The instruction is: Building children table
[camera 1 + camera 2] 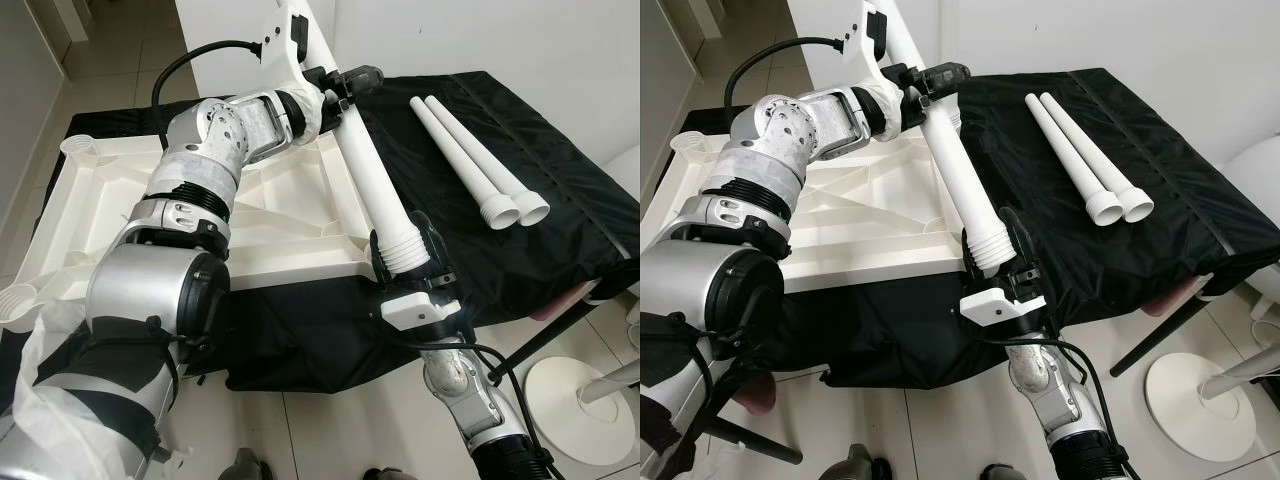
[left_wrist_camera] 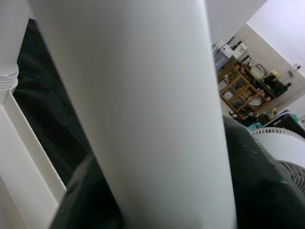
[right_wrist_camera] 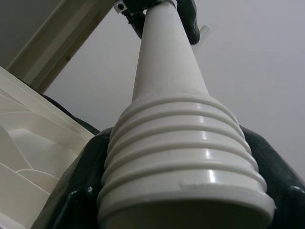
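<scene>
A white table leg slants over the near right corner of the upturned white tabletop. My left gripper is shut on its thin upper end, next to another white leg that stands up from the tabletop. My right gripper is shut on its ribbed threaded end just past the tabletop's edge. Up close the leg's shaft runs between the left fingers. Two more white legs lie side by side on the black cloth to the right.
The black cloth covers the work table and hangs over its front edge. A white round stand base sits on the tiled floor at lower right. White wall lies behind the table.
</scene>
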`<state>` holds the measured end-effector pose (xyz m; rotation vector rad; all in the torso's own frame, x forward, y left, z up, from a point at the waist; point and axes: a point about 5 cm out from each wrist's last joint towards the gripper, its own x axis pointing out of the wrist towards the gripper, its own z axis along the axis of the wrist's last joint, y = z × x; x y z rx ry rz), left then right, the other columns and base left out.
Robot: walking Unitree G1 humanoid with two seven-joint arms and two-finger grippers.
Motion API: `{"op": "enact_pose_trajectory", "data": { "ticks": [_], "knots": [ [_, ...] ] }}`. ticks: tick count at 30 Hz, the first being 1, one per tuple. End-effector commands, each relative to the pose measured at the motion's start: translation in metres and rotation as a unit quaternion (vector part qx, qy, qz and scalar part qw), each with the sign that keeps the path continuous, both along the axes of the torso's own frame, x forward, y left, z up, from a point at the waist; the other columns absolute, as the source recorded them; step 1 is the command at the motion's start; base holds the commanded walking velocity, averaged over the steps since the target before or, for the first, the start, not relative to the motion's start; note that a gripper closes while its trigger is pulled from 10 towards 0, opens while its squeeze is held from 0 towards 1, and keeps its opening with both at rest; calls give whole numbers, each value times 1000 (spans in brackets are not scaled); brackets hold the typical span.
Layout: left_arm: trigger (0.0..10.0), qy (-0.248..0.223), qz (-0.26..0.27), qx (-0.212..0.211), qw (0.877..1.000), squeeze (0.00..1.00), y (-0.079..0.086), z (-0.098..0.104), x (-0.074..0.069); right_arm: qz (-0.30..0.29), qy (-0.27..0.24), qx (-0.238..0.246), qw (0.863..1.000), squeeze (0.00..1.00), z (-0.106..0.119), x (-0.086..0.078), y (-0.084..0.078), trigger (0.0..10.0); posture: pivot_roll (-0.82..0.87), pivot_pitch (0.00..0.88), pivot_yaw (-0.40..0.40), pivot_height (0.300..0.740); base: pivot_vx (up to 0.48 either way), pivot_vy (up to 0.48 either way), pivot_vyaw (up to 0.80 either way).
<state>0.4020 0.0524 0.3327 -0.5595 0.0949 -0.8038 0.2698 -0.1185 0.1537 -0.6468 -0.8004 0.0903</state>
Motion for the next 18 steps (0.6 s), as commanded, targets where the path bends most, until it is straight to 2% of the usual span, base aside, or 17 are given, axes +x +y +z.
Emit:
{"op": "enact_pose_trajectory", "data": {
  "ticks": [1,9,10,11,12,17,18],
  "knots": [
    [0,-79,-94,-19,992,0,-4,17,-9,5,-5,-5,1000,0,1,-1,3,10000,-27,45,71,740,0,0,0],
    [0,-80,-86,-22,993,0,0,19,-7,16,-10,11,1000,0,2,-2,6,10000,-23,43,62,740,0,0,0],
    [3255,-77,-82,-20,993,0,1,18,-6,17,-10,15,1000,1000,1,-3,6,10000,-23,44,64,740,0,0,0],
    [8588,-70,-74,-16,995,0,3,16,-4,18,-9,19,1000,1000,1,-4,7,10000,-23,44,64,740,0,0,0],
    [10000,-65,-68,-12,996,0,4,15,-3,17,-8,21,1000,1000,0,-4,7,10000,-24,41,64,740,0,0,0],
    [10000,-58,-51,-11,997,0,8,13,-1,16,-4,36,999,1000,0,-6,5,10000,-24,41,64,740,0,0,0],
    [10000,-58,-43,-11,997,0,11,13,1,10,2,51,999,1000,-1,-6,2,10000,-31,38,62,740,0,0,0]
  ]
}}
